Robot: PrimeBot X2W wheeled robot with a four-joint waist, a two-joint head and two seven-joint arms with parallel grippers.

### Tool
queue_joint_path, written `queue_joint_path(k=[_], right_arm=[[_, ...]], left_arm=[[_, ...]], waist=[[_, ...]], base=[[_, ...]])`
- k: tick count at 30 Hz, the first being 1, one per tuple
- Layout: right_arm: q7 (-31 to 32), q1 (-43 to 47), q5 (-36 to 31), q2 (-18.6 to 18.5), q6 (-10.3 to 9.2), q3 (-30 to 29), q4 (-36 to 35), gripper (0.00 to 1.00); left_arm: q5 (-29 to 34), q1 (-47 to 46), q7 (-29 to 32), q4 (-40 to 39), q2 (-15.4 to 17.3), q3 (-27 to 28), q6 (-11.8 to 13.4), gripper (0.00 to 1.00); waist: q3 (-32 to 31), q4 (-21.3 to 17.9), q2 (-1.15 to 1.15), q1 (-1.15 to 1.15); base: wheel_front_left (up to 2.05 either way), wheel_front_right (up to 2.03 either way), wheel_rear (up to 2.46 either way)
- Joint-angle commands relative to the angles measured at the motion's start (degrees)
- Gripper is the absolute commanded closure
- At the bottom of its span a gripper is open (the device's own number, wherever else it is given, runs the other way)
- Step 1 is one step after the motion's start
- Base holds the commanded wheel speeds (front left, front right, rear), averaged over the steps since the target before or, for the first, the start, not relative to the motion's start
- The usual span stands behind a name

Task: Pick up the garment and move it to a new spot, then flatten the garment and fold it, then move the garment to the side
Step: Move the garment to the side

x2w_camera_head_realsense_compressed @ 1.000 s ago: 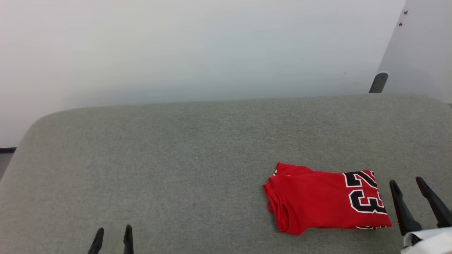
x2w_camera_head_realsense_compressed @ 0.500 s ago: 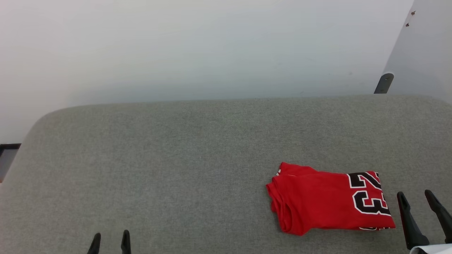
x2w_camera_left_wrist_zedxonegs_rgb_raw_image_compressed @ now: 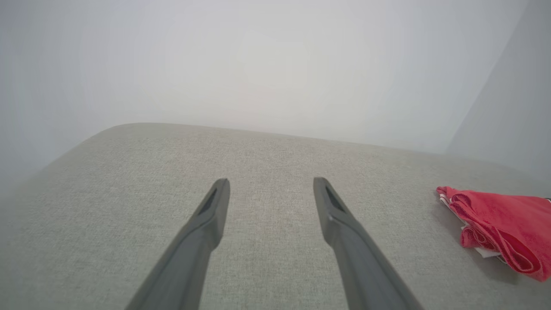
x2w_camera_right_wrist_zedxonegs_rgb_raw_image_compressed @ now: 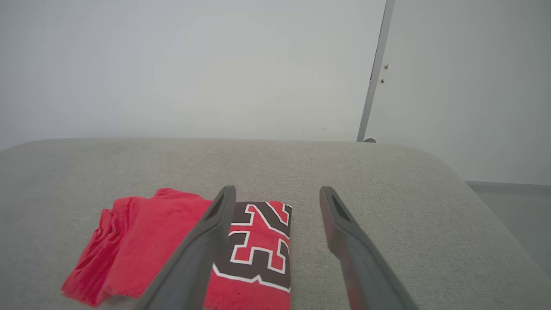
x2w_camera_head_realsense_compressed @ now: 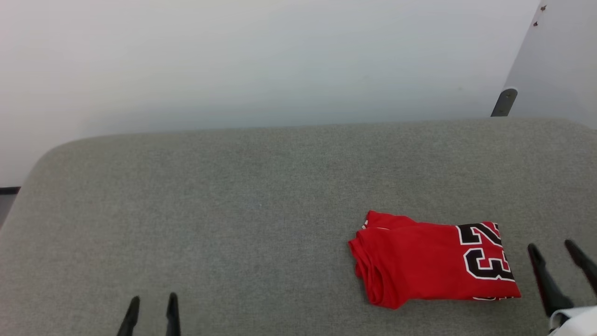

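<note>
Folded red jersey with black 23 [x2w_camera_head_realsense_compressed: 433,261] sits on the grey fabric surface [x2w_camera_head_realsense_compressed: 233,200], just beside the right gripper [x2w_camera_head_realsense_compressed: 551,245], whose fingers are spread. The left gripper [x2w_camera_head_realsense_compressed: 154,297] is spread too, well apart from it. There's a white bit underneath, maybe trim.

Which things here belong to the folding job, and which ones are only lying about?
Job:
- garment, red, folded
- left gripper, open, empty
- right gripper, open, beside the garment

Only there:
- grey padded surface
- white wall
- small grey post
</note>
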Motion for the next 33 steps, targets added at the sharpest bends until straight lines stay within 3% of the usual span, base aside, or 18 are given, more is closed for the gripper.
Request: queue_joint_path(k=[1,5,15,19,27,28,33], right_arm=[[2.45,-1.9,0.32,-2.07,-0.01,0.07,0.42,0.0],[12.4,-4.25,3.22,-7.1,-0.02,2.6,2.25,0.0],[39.75,-14.23,19.15,-15.54,-0.01,9.54,6.79,0.0],[42.37,-17.27,21.59,-16.82,-0.01,12.23,8.96,0.0],[41.32,-21.11,23.72,-16.58,-0.01,16.1,13.23,0.0],[40.56,-21.96,24.39,-16.05,-0.01,17.59,14.28,1.0],[36.89,-23.86,25.86,-15.47,-0.05,18.75,16.04,1.0]], left_arm=[[-0.36,-1.24,0.03,0.16,-0.13,-0.64,-0.06,0.0],[0.2,-3.85,0.03,1.05,-0.13,-2.28,-0.08,0.0],[0.28,-13.49,0.03,3.48,-0.15,-6.55,-0.11,0.0],[-0.29,-16.34,0.03,4.32,-0.13,-8.38,-0.09,0.0],[-0.21,-19.95,0.03,5.29,-0.15,-10.34,0.15,0.0],[0.24,-20.71,0.03,5.72,-0.13,-10.5,0.16,0.0],[0.89,-21.77,0.03,6.16,-0.14,-10.36,0.1,0.0]], waist=[[0.59,0.06,0.0,0.0],[1.96,0.47,0.0,0.0],[9.32,1.97,0.0,0.0],[11.76,2.79,0.0,0.0],[15.42,3.3,0.0,0.0],[16.15,2.81,0.0,0.0],[17.11,0.5,0.0,0.0]], base=[[0.0,0.0,0.0],[0.0,0.0,0.0],[0.0,0.0,0.0],[0.0,0.0,0.0],[0.0,0.0,0.0],[0.0,0.0,0.0],[0.0,0.0,0.0]])
